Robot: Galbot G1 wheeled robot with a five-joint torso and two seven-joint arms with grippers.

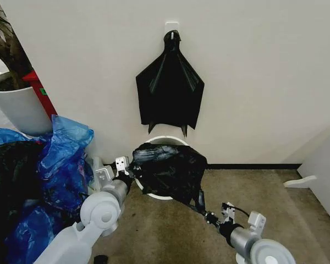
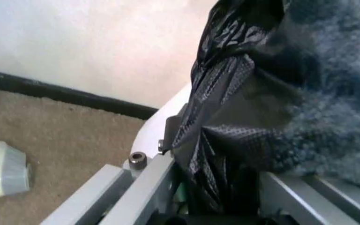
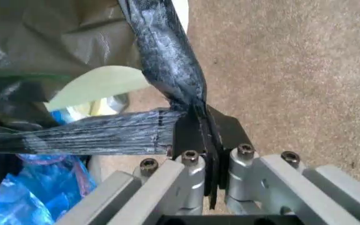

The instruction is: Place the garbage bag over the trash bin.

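garbage bag point(image 1: 170, 170): draped over the front and top of the trash bin point(image 1: 166, 141), stretched out between both arms. only the back rim of the bin peeks out above the black film, plus a bit of white at the bottom front, so i'd say it's resting on top more than actually pulled down around it.

left claw point(image 1: 127, 171): pinched together on the bag's edge at the bin's left side, right up against it. the left wrist view has the film bunched between the fingers point(image 2: 144, 185) with the pale bin wall just behind.

right claw point(image 1: 208, 215): clamped on a twisted corner of the bag, out in front of the bin and to its right, low over the floor point(image 1: 170, 231). its wrist view shows the black pads point(image 3: 196, 136) squeezed flat on the film, which runs off taut in two strands.

why held like this: guessing the two grips keep the mouth spread wide enough to clear the rim.

tight side: blue bags point(image 1: 60, 165) are piled just beside the left arm, with the white plant pot point(image 1: 19, 107) behind them, so not much room there.

open side: bare floor to the right and front, plenty of space.

back edge: bin sits close to the wall point(image 1: 253, 71), under a black bundle point(image 1: 169, 88) hanging on a hook, so getting film over the far rim looks fiddly.
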